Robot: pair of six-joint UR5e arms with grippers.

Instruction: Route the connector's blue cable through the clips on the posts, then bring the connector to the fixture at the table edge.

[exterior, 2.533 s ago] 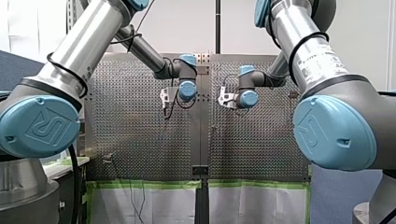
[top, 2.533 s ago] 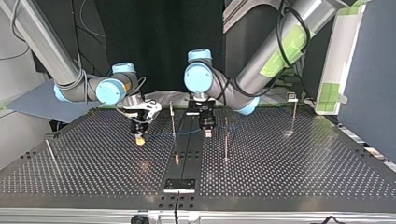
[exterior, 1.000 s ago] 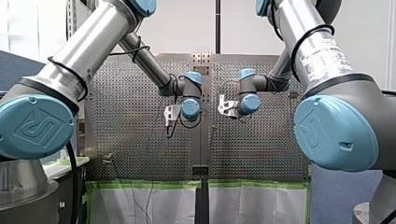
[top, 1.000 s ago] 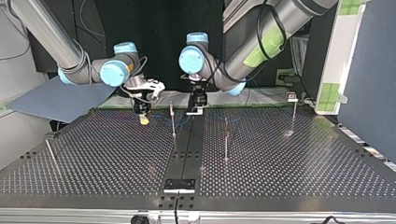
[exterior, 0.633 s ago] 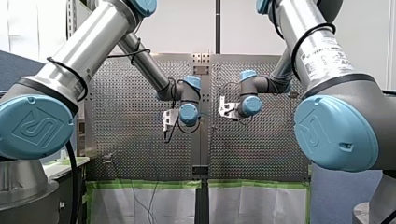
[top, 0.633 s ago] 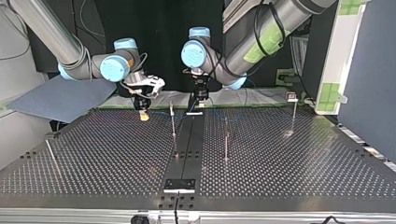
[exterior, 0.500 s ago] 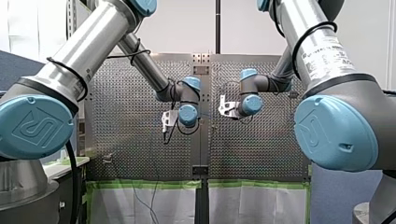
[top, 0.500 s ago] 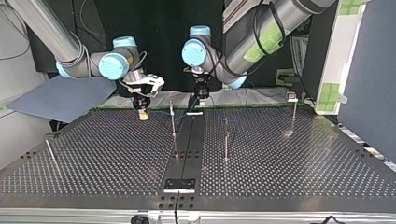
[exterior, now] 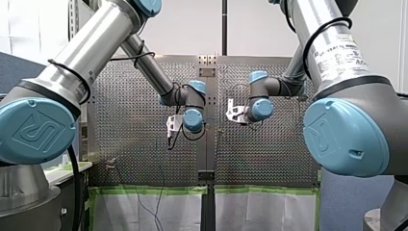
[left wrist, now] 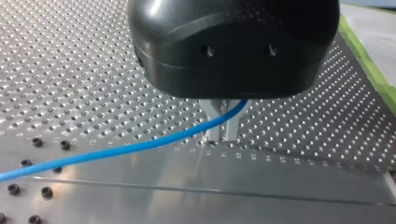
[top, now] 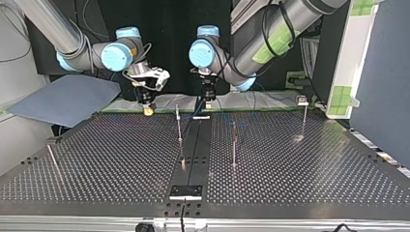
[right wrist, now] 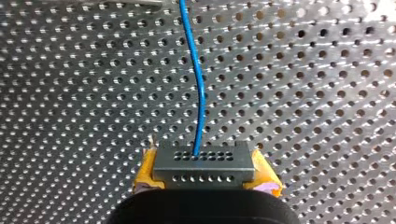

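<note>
Holding connector and cable above the tabletop

My yellow-padded right end effector was clamped on the grey connector, over the perforated tabletop. The blue cable ran ahead from the connector. My left end effector was pinched together on that cable, just above the tabletop.

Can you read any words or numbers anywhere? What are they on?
No text is clear enough to quote.
White label on my right arm: printed lines, too blurred to read.
My left arm's blue cap: raised logo, letters unclear.
My right arm's blue cap: same logo, unclear.
Connector: none.
Table: a row of small printed numbers, unclear.
</note>
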